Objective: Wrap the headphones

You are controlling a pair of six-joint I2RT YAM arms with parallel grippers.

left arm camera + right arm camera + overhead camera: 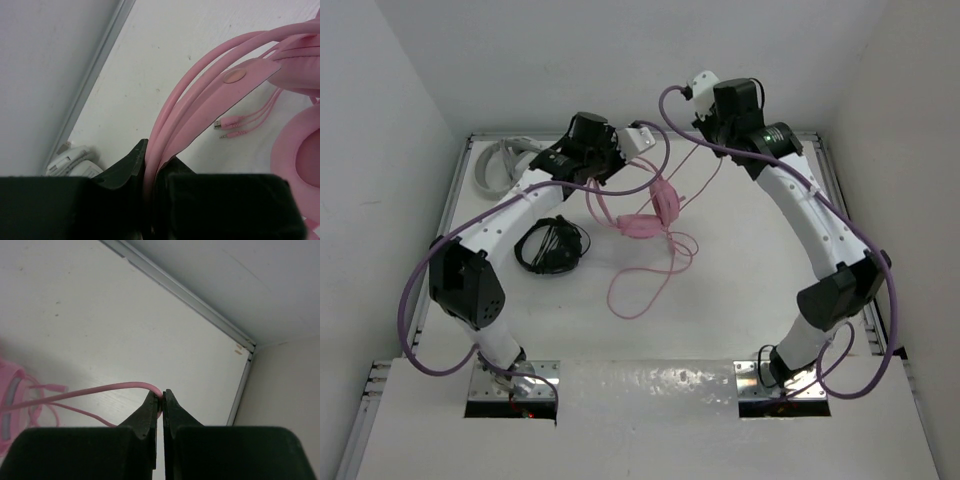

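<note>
We see the headphones (653,213) near the middle of the table (750,300), toward the back, with their cable (642,285) looping forward onto open white surface. The black headphones (552,245) lie just to their left, beside our left forearm. The white-grey headphones (503,160) sit by the back-left rail. Our left gripper (150,162) is clamped on the pink headband (200,107), its arm bent inward. Our right gripper (161,399) pinches the cable, held above the table near the back-right corner (247,347).

The headphones (640,226) are pink, the second headset (565,246) black, the table (750,285) white.
</note>
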